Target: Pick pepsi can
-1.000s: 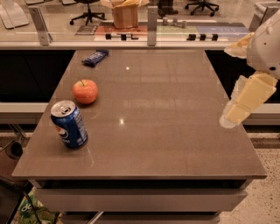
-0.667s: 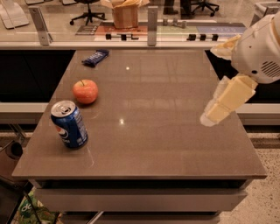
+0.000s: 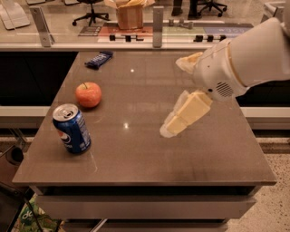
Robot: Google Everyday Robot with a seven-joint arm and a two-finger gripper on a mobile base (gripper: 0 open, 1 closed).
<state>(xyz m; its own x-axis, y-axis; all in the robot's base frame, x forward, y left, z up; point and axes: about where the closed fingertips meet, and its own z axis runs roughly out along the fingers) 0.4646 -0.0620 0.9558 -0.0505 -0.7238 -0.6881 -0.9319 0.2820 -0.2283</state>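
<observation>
The pepsi can (image 3: 71, 128) stands upright near the table's front left corner; it is blue with a silver top and a round red-white-blue logo. My gripper (image 3: 175, 97) hangs over the middle right of the table, well to the right of the can and apart from it. Its two cream fingers are spread and empty: one fingertip (image 3: 168, 130) points down toward the table, the other (image 3: 183, 62) sits higher and farther back.
A red apple (image 3: 88, 94) lies just behind the can. A flat dark blue snack bar wrapper (image 3: 99, 59) lies at the table's back left. The brown table (image 3: 149, 154) has edges close to the can at front and left. A counter with a cardboard box (image 3: 129, 13) stands behind.
My arm and gripper have swung left from the table's right edge toward its middle, closer to the can. The can, apple and wrapper have not moved.
</observation>
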